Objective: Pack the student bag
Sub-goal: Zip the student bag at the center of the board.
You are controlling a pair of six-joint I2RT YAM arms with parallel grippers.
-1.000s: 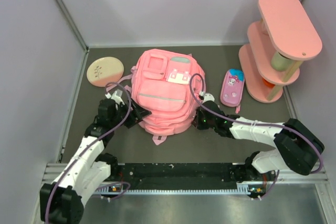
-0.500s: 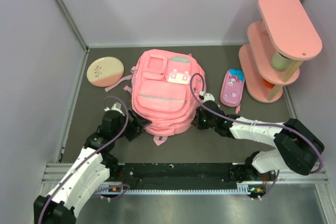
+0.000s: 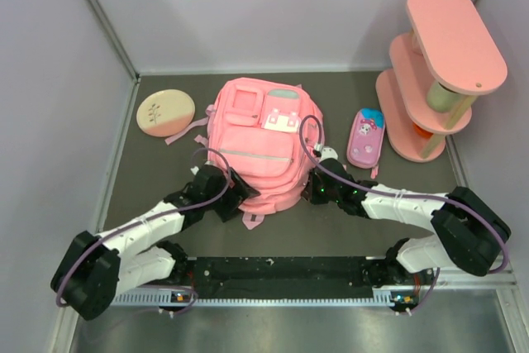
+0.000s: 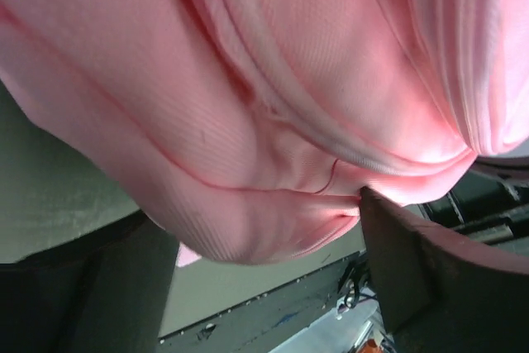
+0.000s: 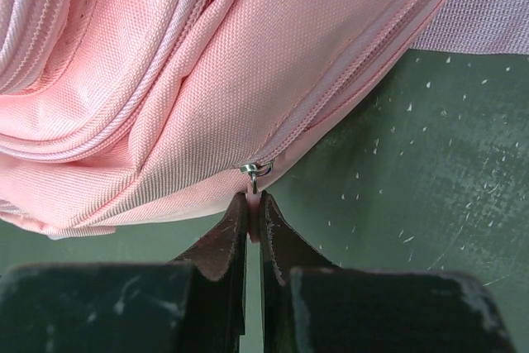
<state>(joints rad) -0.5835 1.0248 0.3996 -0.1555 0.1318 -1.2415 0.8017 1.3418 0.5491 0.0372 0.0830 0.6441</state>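
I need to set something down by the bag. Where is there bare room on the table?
Bare mat lies between the round disc, the student bag and the left arm; more between the pencil case, the tiered shelf and the right arm. Crowded: the bag's near edge, where the left hand and right hand are at it.

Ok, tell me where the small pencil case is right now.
In the top view the pencil case lies on the right half of the table, between the student bag and the pink tiered shelf, nearer the shelf.
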